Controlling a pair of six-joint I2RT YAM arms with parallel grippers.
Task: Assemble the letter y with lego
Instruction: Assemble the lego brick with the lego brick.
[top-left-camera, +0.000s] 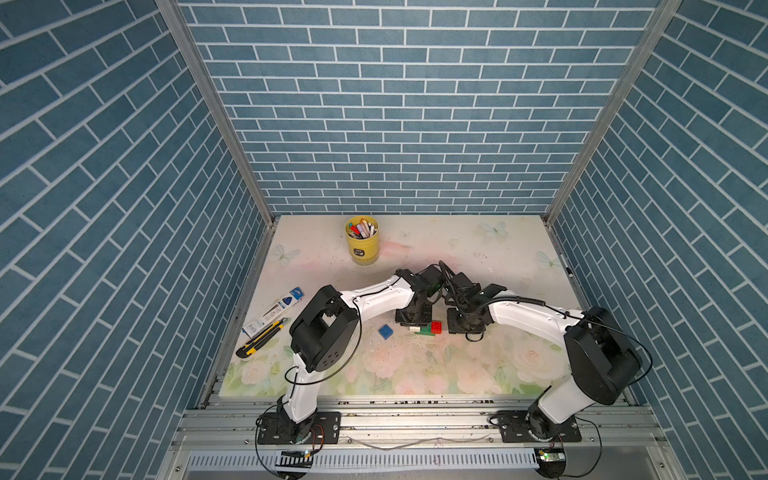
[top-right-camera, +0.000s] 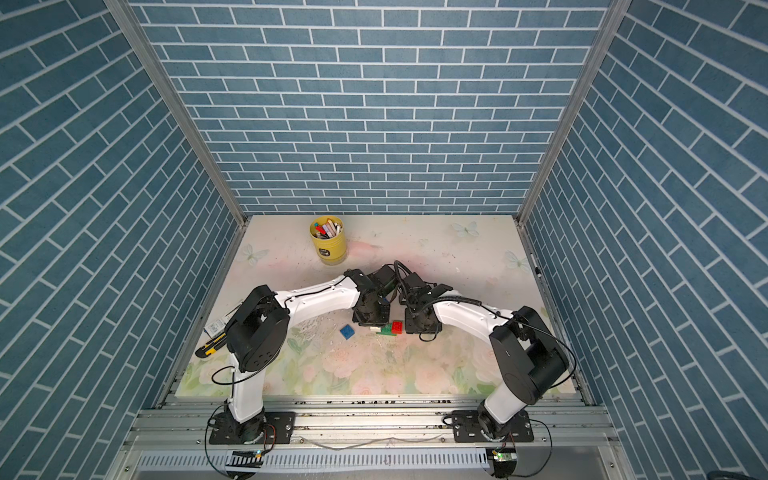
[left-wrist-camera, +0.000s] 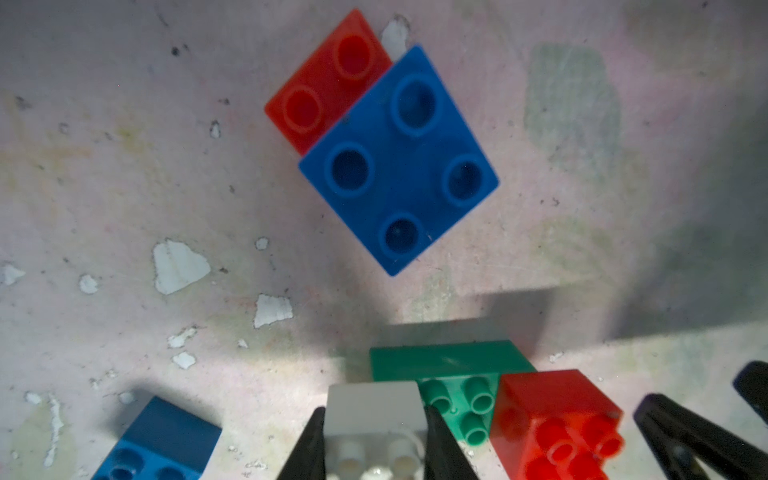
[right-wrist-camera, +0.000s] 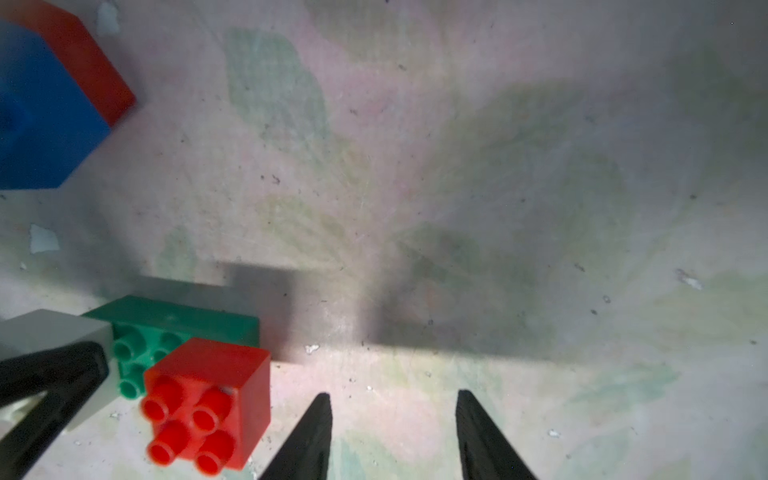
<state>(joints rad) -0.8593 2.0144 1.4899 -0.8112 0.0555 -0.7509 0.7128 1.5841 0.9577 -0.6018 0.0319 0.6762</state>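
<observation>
Lego, partial build of the letter y: a green bar (left-wrist-camera: 449, 361) lies flat on the counter (top-left-camera: 478, 249), studs up. A white brick (left-wrist-camera: 374, 409) sits over one end and a red brick (left-wrist-camera: 552, 411) over the opposite end, with green studs showing between them. The left jaws are clenched on the white brick, one black finger against each side face. White is probably pressed home on green, but the view is too close and blurred to confirm.

The red brick stands between the two sets of jaws, just beside the right jaws' nearer finger (right-wrist-camera: 311, 436). The right jaws stand apart, grasping nothing; only bare counter lies between them.

Ahead of the left jaws, apart from the build: a blue brick (left-wrist-camera: 399, 166) stacked offset on a second red brick (left-wrist-camera: 320, 87), half of the red exposed. On the left jaws' outer side, apart: a loose blue brick (top-left-camera: 386, 331).

Counter: faded floral print of pink roses and pale butterflies, scratched, with white chips. Well away from both jaws: yellow cup of pens (top-left-camera: 361, 245), pen box (top-left-camera: 274, 311), yellow-black utility knife (top-left-camera: 262, 343).

Room: blue brick-pattern walls (top-left-camera: 395, 104) on three sides, aluminium corner posts (top-left-camera: 216, 112).
</observation>
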